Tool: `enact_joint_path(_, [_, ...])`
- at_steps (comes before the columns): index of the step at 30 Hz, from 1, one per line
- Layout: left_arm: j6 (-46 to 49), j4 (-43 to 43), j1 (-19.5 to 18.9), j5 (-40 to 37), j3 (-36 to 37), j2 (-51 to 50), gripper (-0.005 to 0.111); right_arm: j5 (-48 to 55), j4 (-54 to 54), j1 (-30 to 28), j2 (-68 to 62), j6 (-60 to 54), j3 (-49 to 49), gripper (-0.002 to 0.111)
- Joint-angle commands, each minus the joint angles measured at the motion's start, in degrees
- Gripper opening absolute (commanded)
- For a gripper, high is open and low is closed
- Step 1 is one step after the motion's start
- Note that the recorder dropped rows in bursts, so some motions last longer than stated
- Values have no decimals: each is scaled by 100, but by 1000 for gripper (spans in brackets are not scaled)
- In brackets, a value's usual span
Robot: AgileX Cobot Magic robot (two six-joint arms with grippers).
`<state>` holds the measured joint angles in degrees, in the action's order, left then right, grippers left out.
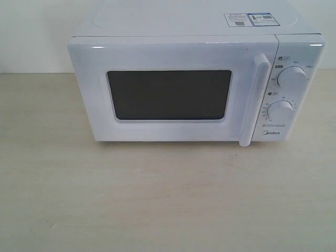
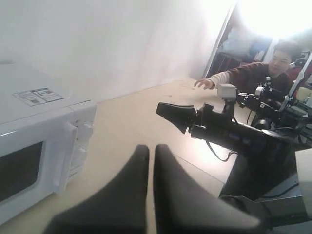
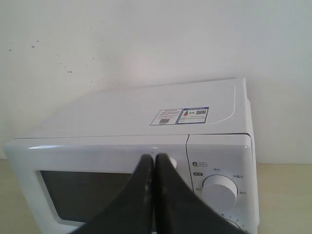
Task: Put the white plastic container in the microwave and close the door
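- The left hand (image 2: 151, 147) has its two dark, wedge-shaped fingers drawn together with only a thin slit between them. It grips nothing and hangs over the counter (image 1: 157, 199), beside the microwave (image 1: 184, 23).
- The right hand (image 3: 155, 158) is pressed fully together and empty, held out in front of the microwave and clear of it.
- The counter is pale wood grain, matte and flat.
- The microwave sits on it, a glossy white box with rounded edges.
- Its door (image 1: 89, 94) is closed flush.
- The window (image 1: 169, 94) is a dark rounded rectangle, and I cannot see what is inside.
- A long upright white handle (image 1: 253, 100) stands next to two round white dials (image 1: 292, 77).
- Stickers (image 1: 248, 19) lie flat on top.
- A plain white wall (image 3: 146, 39) stands behind.
- Far off, a person (image 2: 273, 61) in a dark top reaches a hand across the counter.
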<state>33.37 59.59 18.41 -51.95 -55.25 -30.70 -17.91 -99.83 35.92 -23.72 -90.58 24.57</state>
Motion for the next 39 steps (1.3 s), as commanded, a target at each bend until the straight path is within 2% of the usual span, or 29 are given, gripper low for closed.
enact_joint_path(1, [-45, 113, 21, 140, 34, 44, 4, -27, -11, 4, 23, 17, -24, 0])
enact_joint_path(11, [114, -75, 21, 140, -132, 74, 4, -28, -11, 4, 23, 7, -24, 0])
enact_joint_path(14, [447, -772, 21, 151, -477, 209, 4, -28, -11, 4, 23, 15, -24, 0])
enact_joint_path(17, [533, -1593, 21, 483, -677, 420, 4, -28, -11, 4, 23, 15, -24, 0])
enact_joint_path(22, [-759, -3411, -266, 1412, -475, 1044, 4, -28, -11, 4, 23, 15, -24, 0])
enact_joint_path(23, [-1297, -4397, -402, 1446, -286, 1344, 4, -28, -11, 4, 23, 15, -24, 0])
enact_joint_path(25, [-1668, -5448, -696, 1462, 188, 1758, 4, -28, -11, 4, 23, 15, -24, 0])
enact_joint_path(26, [-1720, -5652, -795, 1522, 422, 1900, 4, -28, -11, 4, 23, 15, -24, 0])
enact_joint_path(27, [-1752, -5891, -943, 1781, 989, 2165, 4, -28, -11, 4, 23, 15, -24, 0])
enact_joint_path(28, [-1752, -5959, -1021, 1962, 1310, 2317, 4, -28, -11, 4, 23, 15, -24, 0])
enact_joint_path(30, [-1831, -5959, -1259, 2798, 2532, 2806, 4, -28, -11, 4, 23, 15, -24, 0])
enact_joint_path(34, [-2615, -5959, -1334, 4111, 4172, 3070, 4, -28, -11, 4, 23, 15, -24, 0])
enact_joint_path(39, [-2615, -5881, -1397, 4166, 5077, 3070, 4, -16, -11, 4, 23, 17, -24, 0])
